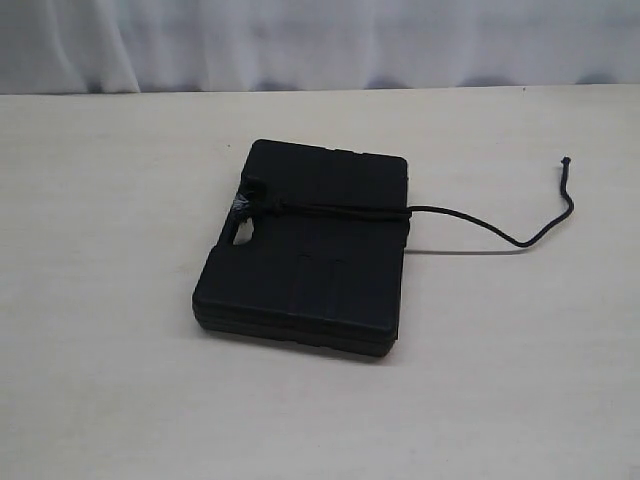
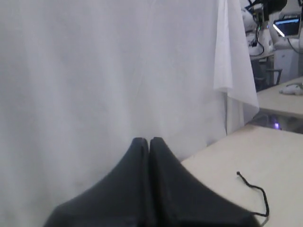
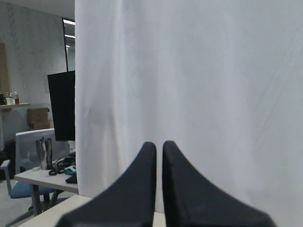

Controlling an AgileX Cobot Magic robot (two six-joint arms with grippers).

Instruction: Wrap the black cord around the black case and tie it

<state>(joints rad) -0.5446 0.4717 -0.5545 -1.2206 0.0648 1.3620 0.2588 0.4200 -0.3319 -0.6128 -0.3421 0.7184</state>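
Two claws closed on nothing, cord lying across the case

**Exterior view.** One flat, rectangular, matte black case of plastic, with rounded corners, lies flat near the middle of the pale, wood-grained bench. The long thin black cord runs straight across the lid, from the handle slot on the left edge to the right edge. A knot with a greyish frayed tuft sits at the slot. Past the right edge the cord trails onto the bench, dips, then curves up to a free end well apart from the case. A white cloth curtain hangs behind the bench. Neither arm shows here.

**Left wrist view.** The left claw points at the curtain, its dark fingers pressed together and holding nothing. Beside it a corner of the bench shows, with the cord's free end lying on it — apart from the claw.

**Right wrist view.** The right claw also faces the curtain. Its fingers are all but together, only a thin slit between them, and nothing is held. Neither case nor cord appears in this view.
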